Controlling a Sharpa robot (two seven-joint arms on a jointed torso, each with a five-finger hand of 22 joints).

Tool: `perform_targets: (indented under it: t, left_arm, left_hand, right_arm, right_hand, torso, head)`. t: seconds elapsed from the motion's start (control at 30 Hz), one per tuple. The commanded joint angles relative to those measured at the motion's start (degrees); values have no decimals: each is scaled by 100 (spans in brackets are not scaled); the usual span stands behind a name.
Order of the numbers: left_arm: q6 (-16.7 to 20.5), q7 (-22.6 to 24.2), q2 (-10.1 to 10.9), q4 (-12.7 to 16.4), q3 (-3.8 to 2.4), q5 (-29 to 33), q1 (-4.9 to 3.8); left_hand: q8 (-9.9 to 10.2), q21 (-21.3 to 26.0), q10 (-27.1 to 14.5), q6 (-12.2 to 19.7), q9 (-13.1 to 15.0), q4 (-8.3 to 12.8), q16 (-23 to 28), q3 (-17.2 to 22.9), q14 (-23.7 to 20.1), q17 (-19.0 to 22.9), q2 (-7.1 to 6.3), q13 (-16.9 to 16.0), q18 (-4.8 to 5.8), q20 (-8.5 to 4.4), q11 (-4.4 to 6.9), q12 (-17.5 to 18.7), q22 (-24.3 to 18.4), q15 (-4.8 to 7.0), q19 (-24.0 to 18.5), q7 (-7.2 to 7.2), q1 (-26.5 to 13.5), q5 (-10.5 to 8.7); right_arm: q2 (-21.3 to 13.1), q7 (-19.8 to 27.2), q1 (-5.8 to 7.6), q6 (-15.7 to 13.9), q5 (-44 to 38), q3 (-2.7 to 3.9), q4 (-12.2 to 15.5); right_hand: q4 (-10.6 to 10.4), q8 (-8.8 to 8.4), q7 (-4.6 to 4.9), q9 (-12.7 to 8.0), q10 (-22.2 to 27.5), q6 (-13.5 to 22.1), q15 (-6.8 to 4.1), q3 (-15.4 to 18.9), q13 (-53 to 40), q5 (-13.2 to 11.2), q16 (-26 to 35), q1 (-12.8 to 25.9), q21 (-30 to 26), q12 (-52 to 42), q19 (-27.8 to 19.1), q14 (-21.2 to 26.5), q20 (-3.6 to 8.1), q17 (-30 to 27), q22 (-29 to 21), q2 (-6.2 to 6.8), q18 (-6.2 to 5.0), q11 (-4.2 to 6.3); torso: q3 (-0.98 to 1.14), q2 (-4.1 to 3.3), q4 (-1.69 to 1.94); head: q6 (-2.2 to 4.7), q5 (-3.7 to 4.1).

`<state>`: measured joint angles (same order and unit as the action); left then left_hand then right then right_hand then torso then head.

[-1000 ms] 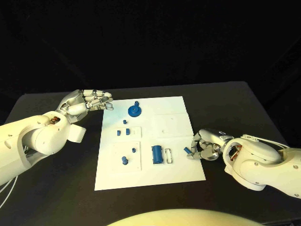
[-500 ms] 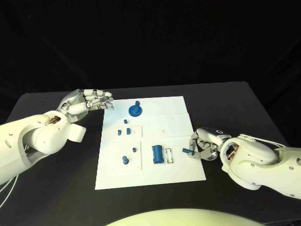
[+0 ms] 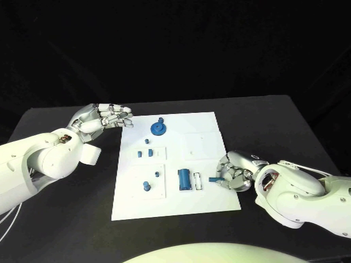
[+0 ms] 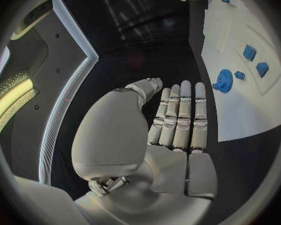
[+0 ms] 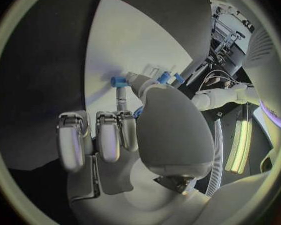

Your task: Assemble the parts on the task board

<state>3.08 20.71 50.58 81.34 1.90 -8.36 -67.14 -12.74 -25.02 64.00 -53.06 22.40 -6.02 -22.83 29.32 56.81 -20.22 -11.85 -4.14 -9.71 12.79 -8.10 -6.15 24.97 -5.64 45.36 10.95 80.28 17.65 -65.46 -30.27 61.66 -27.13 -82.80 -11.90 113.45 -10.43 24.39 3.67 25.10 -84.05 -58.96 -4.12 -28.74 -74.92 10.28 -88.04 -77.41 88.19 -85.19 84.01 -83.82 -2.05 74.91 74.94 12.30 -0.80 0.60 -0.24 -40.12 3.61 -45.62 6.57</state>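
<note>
One right hand [image 3: 236, 174] pinches a blue part [image 3: 213, 179] above the task board [image 3: 207, 197].

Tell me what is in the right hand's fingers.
The right hand pinches a small blue part over the task board; the end inside its fingers is covered.

A robotics lab: a black table [image 3: 278, 118] against black backdrop, bearing a white task board [image 3: 198, 197].

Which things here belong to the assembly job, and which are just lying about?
Job:
task board
blue gear
large blue block
small blue part, pinched by the right robot hand

Lying about:
left robot hand, holding nothing, off the board
black table
</note>
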Motion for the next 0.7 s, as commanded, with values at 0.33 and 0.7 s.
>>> perform_targets:
  t: [0.33,0.7]
  left_arm:
    - [-89,-1,-1,19,-3,20,6]
    - [-94,-3,15,28,-3,17,6]
  left_hand:
    - [26,21,11,13,5,-21,30,7,11,-14,-10,-4,-61,28,-27,26,-12,-39,31,29,-41,10]
    - [26,21,11,13,5,-21,30,7,11,-14,-10,-4,-61,28,-27,26,-12,-39,31,29,-41,10]
  right_arm:
    - [357,187,4,-280,1239,7,-16]
    - [532,180,-58,-249,1541,7,-143]
  right_hand:
    - [-132,13,-19,46,-375,-16,-34,70,-1180,-37,-46,516,62,-51,568,-530,38,1046,1475,-22,57,23]
    - [-433,6,-4,76,-403,-34,-20,377,-1218,-50,-72,1019,75,-95,572,-544,27,1119,1478,-69,59,8]
  torso:
    - [-7,-1,10]
    - [-3,-4,5]
  head:
    - [-41,15]
    - [-61,-4]
